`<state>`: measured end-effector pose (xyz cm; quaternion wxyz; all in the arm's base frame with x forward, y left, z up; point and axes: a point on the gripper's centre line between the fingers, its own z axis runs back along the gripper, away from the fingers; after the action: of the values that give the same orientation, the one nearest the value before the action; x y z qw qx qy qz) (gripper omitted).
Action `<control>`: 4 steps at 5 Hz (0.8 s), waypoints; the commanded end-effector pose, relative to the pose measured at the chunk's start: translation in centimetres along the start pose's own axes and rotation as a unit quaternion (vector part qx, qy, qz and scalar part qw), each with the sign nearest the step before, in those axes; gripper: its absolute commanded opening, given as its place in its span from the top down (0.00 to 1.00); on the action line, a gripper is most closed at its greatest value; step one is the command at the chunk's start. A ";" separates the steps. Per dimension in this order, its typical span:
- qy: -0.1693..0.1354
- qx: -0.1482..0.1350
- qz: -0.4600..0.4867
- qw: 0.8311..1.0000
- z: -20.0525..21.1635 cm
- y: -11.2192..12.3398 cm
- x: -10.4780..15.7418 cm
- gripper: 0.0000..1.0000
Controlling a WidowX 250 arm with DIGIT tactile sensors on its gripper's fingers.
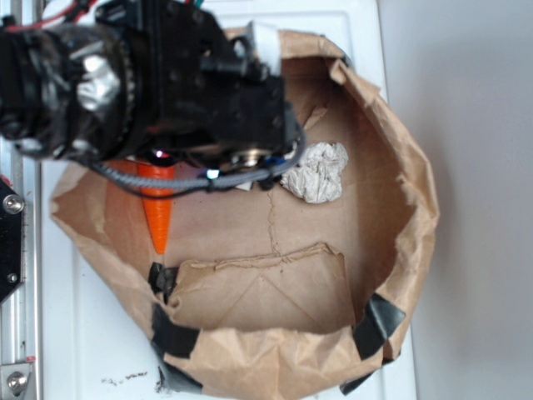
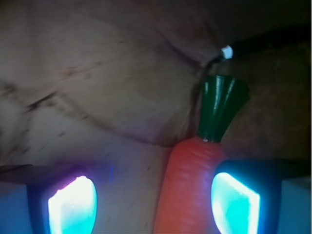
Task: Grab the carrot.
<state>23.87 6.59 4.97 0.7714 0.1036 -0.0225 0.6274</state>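
The carrot (image 1: 157,218) lies inside a brown paper bag at its left side, orange tip pointing toward the bottom of the exterior view, its thick end hidden under the arm. In the wrist view the carrot (image 2: 187,185) runs up between the fingers, its dark-green top (image 2: 220,107) beyond them. My gripper (image 2: 153,204) is open and straddles the carrot: the right pad (image 2: 234,200) sits right beside the carrot, the left pad (image 2: 73,207) stands well apart from it. In the exterior view the fingertips are hidden under the black wrist body (image 1: 166,83).
A crumpled white paper ball (image 1: 316,172) lies in the bag to the right of the gripper. The bag's wall (image 1: 408,192) rises all round, with black tape patches (image 1: 379,321) at the near rim. A folded flap (image 1: 266,287) covers the bag's near floor.
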 end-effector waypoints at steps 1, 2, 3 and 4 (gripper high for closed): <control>-0.022 -0.042 0.002 0.999 0.1 1.4 0.1 0.00; -0.018 -0.040 -0.007 0.999 -1.2 1.4 0.1 0.00; -0.020 -0.047 -0.026 0.998 -1.8 1.4 0.0 0.00; 0.007 -0.050 -0.045 0.998 -2.0 0.9 0.4 0.00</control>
<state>23.79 6.67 2.76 0.8052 0.0624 -0.0395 0.5883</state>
